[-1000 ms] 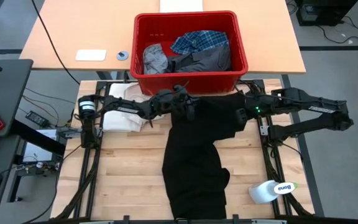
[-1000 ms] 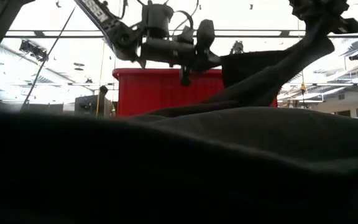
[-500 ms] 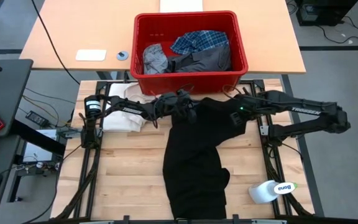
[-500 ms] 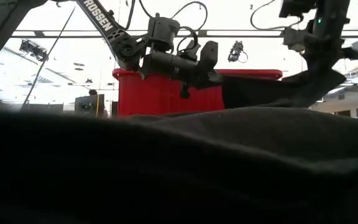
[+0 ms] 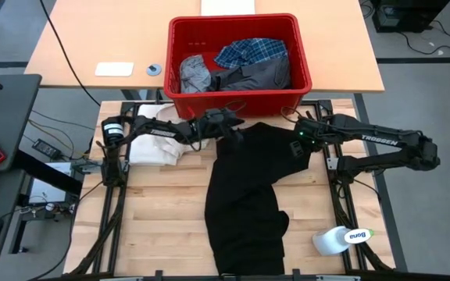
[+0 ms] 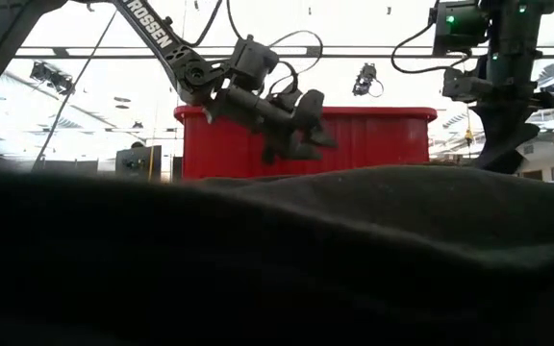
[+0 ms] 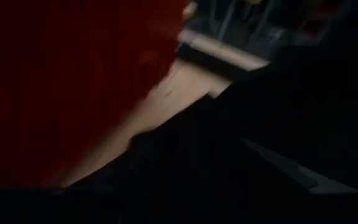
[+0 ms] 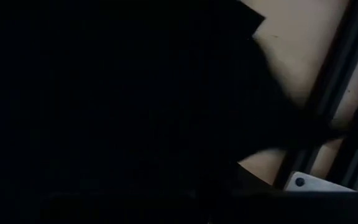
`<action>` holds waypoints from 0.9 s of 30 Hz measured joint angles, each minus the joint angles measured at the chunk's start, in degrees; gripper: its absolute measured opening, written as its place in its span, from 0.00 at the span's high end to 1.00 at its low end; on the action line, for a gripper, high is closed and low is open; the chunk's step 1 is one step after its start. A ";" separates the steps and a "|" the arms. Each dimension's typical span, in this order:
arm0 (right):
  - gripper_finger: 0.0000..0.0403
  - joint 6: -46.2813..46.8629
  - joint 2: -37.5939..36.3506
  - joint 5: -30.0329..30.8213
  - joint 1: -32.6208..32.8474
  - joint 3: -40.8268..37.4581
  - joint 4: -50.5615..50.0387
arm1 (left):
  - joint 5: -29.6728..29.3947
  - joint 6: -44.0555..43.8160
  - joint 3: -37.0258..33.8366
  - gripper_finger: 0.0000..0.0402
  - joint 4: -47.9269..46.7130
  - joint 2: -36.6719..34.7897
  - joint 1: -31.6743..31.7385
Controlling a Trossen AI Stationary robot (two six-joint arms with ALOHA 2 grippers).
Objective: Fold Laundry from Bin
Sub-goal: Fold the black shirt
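1. Spread the black garment (image 5: 248, 195) flat on the table (image 5: 162, 211), tensioning both far corners evenly before folding.
2. Left gripper (image 5: 226, 127): just in front of the bin (image 5: 299, 62), above the garment's far edge; in the low view its fingers stand apart and hold nothing.
3. Right gripper (image 5: 297, 145): clenched on the garment's far right corner, raised above the table.
4. Remaining laundry lies in the bin.

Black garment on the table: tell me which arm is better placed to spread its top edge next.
Probably the right. The right gripper is shut on the black garment at its upper right corner, so it can pull outward at once. The left gripper looks open, clear of the cloth, near the bin.
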 joint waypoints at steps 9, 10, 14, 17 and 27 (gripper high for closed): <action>0.95 -2.71 0.02 0.24 -0.44 -0.23 -0.16 | 9.42 2.42 -0.06 0.48 -12.60 -1.10 2.68; 0.94 -3.56 0.02 0.45 -0.44 -0.23 -0.07 | 9.40 3.43 -0.03 0.49 -13.30 -1.10 2.68; 0.91 -7.00 0.02 0.74 -0.44 -0.23 0.52 | 9.40 6.93 -0.03 0.54 -15.80 -1.08 2.68; 0.86 -8.45 0.02 1.94 -0.44 -0.23 0.63 | 9.38 7.89 -0.03 0.56 -15.48 -1.08 2.68; 0.67 -9.64 0.02 -4.56 -0.45 -0.23 0.59 | 5.18 15.13 0.01 0.85 -18.73 -1.08 2.87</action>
